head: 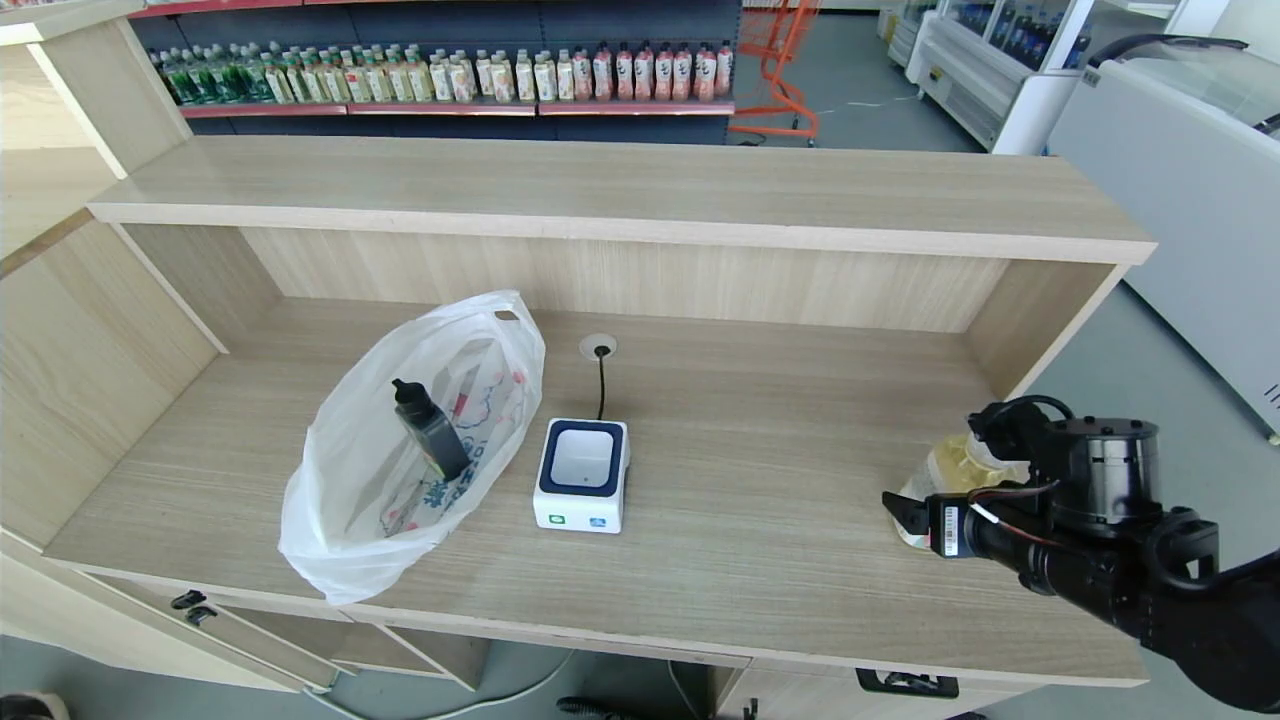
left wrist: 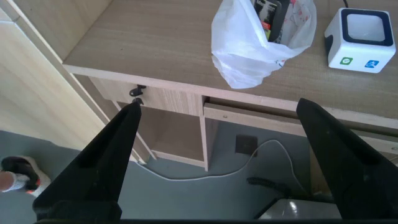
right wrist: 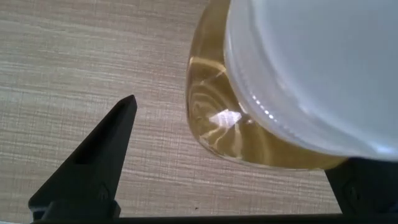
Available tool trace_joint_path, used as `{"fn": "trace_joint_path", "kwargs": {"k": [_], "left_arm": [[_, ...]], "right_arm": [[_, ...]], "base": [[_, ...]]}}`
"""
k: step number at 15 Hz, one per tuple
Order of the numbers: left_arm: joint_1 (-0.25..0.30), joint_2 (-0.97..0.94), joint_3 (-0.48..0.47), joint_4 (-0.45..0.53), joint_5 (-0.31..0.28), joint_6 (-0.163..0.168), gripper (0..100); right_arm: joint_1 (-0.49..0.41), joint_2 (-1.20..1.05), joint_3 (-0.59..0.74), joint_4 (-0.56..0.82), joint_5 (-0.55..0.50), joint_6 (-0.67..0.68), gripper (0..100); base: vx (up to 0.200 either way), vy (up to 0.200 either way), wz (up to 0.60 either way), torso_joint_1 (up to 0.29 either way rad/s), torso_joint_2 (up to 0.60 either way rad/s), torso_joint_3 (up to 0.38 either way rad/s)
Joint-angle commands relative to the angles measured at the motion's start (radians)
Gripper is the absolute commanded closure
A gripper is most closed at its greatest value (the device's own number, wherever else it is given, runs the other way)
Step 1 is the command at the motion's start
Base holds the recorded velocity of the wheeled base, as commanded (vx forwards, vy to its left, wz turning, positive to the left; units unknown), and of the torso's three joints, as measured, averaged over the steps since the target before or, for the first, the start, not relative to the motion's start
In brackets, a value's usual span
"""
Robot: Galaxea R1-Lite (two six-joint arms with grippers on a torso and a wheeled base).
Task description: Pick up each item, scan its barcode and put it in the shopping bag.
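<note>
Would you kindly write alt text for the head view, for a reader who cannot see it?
The right gripper sits open around a bottle of yellow liquid at the right end of a wooden counter. Mid-counter is a white scanner, beside an open shopping bag holding a dark bottle.

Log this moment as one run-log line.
right gripper open at oil bottle on counter | left gripper open, off counter edge | dark bottle in shopping bag
</note>
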Motion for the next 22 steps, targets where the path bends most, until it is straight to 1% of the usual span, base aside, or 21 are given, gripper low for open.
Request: {"fn": "trace_joint_path", "kwargs": {"k": [1, 4, 6, 9, 10, 13, 14, 22], "left_arm": [[0.000, 0.002, 0.000, 0.000, 0.001, 0.000, 0], [0.000, 0.002, 0.000, 0.000, 0.001, 0.000, 0], [0.000, 0.002, 0.000, 0.000, 0.001, 0.000, 0], [0.000, 0.002, 0.000, 0.000, 0.001, 0.000, 0], [0.000, 0.002, 0.000, 0.000, 0.001, 0.000, 0], [0.000, 0.002, 0.000, 0.000, 0.001, 0.000, 0], [0.000, 0.002, 0.000, 0.000, 0.001, 0.000, 0], [0.000, 0.002, 0.000, 0.000, 0.001, 0.000, 0]], "right_arm": [[0.006, 0.044, -0.010, -0.021, 0.021, -0.007, 0], [0.017, 0.103, -0.042, -0.109, 0.040, -0.027, 0], [0.017, 0.116, -0.046, -0.125, 0.047, -0.047, 0], [0.017, 0.138, -0.079, -0.164, 0.061, -0.132, 0], [0.017, 0.138, -0.079, -0.164, 0.061, -0.132, 0], [0.017, 0.149, -0.086, -0.219, 0.113, -0.146, 0], [0.017, 0.152, -0.077, -0.239, 0.126, -0.145, 100], [0.031, 0.175, -0.065, -0.280, 0.124, -0.178, 100]], "base": [[0.000, 0.000, 0.00, 0.000, 0.00, 0.000], [0.000, 0.000, 0.00, 0.000, 0.00, 0.000], [0.000, 0.000, 0.00, 0.000, 0.00, 0.000], [0.000, 0.000, 0.00, 0.000, 0.00, 0.000], [0.000, 0.000, 0.00, 0.000, 0.00, 0.000], [0.000, 0.000, 0.00, 0.000, 0.00, 0.000], [0.000, 0.000, 0.00, 0.000, 0.00, 0.000], [0.000, 0.000, 0.00, 0.000, 0.00, 0.000]]}}
